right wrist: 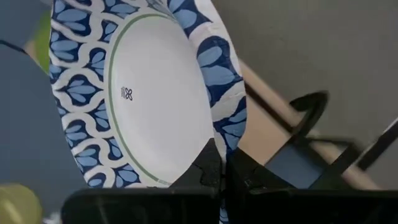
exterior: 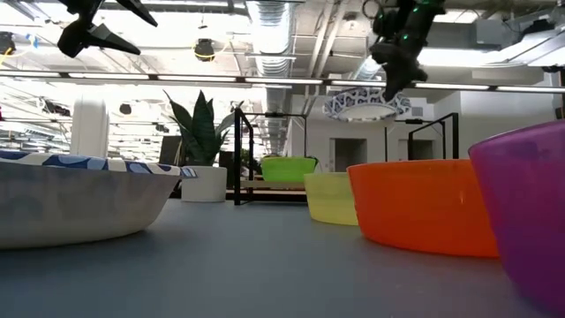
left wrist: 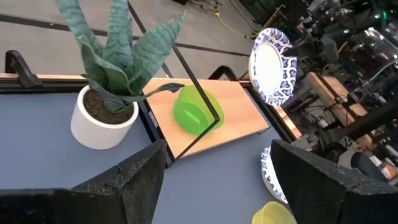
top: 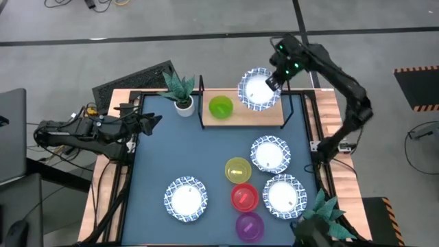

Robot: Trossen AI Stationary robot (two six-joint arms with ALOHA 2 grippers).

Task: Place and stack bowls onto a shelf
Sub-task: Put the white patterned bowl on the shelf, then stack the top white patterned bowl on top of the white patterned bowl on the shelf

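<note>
My right gripper (top: 274, 81) is shut on a white bowl with a blue patterned rim (top: 258, 90), held in the air over the right end of the shelf (top: 240, 118). The low view shows this bowl (exterior: 365, 104) well above the plank. A green bowl (top: 220, 107) rests on its base on the shelf's left part. My left gripper (top: 155, 121) waits open, raised over the table's left edge, with nothing between its fingers (left wrist: 140, 183). My right gripper pinches the patterned bowl's rim (right wrist: 216, 144) between its two fingers, on the bowl's far right side. The fingers (right wrist: 208, 169) slant down from above. The bowl is lifted clear, open side up and close to level, jutting out leftward from the fingers.
On the blue table lie three more patterned bowls (top: 270, 154) (top: 283, 195) (top: 185, 199) and a yellow (top: 237, 169), a red (top: 244, 197) and a purple bowl (top: 249, 225). A potted plant (top: 182, 92) stands left of the shelf, another (top: 322, 213) at the near right corner.
</note>
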